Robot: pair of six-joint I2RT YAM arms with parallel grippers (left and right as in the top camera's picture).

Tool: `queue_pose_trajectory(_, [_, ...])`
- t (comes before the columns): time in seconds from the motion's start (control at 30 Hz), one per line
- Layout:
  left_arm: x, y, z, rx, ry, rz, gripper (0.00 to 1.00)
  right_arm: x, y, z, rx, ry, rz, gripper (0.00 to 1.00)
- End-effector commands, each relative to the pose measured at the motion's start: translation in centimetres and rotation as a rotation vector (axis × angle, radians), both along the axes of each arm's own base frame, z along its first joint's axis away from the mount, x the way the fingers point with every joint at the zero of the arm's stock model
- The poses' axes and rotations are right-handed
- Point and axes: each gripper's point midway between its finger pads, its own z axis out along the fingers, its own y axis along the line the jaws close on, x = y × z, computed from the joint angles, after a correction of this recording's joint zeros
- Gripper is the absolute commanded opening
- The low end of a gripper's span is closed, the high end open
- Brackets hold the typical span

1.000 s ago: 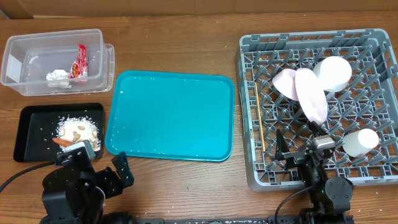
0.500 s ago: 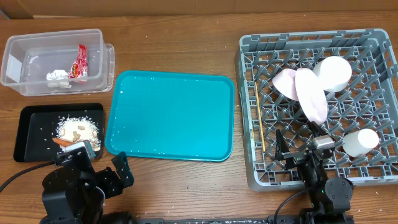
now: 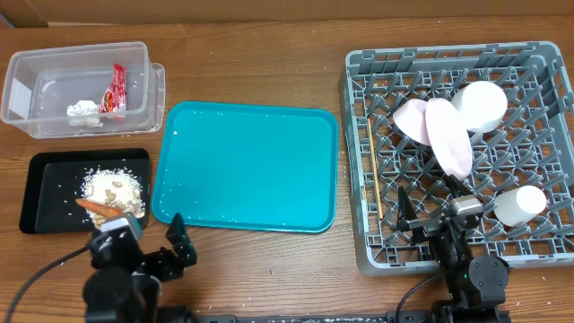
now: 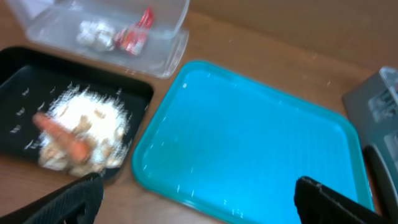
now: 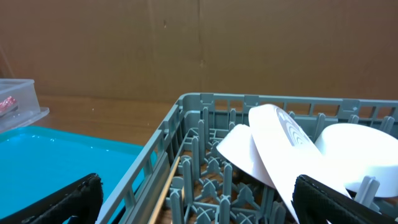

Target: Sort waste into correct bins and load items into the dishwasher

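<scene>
Left gripper (image 4: 199,186) turning by shallow black tray (image 3: 43,193), wide apart, right gripper (image 5: 196,186) apart over lattice rack (image 3: 538,49)

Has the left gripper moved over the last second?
Yes. The left gripper has turned, still by the black tray's lower right corner; the carrot now shows fully.
</scene>
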Motion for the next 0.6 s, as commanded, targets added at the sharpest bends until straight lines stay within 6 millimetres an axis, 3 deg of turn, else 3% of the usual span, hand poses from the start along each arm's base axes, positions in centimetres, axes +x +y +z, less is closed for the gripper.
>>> queue_pose_trajectory(0.0, [1.2,-0.1,-2.5,0.025,-0.077,-0.015,1.00,0.0,0.1,-0.1,-0.004,-0.007,0.005,1.00])
queue_pose_trajectory(0.17, [3.9,-0.7,-4.2,0.029,-0.225,-0.048,1.00,0.0,0.1,-0.1,-0.004,-0.007,0.005,1.00])
queue_pose_trajectory(0.33, [6.1,-1.8,-4.2,0.118,-0.348,-0.138,1.00,0.0,0.1,-0.1,-0.003,-0.007,0.005,1.00])
queue_pose_trajectory(0.57, [7.4,-2.6,-5.3,0.190,-0.441,-0.201,1.00,0.0,0.1,-0.1,-0.004,-0.007,0.005,1.00])
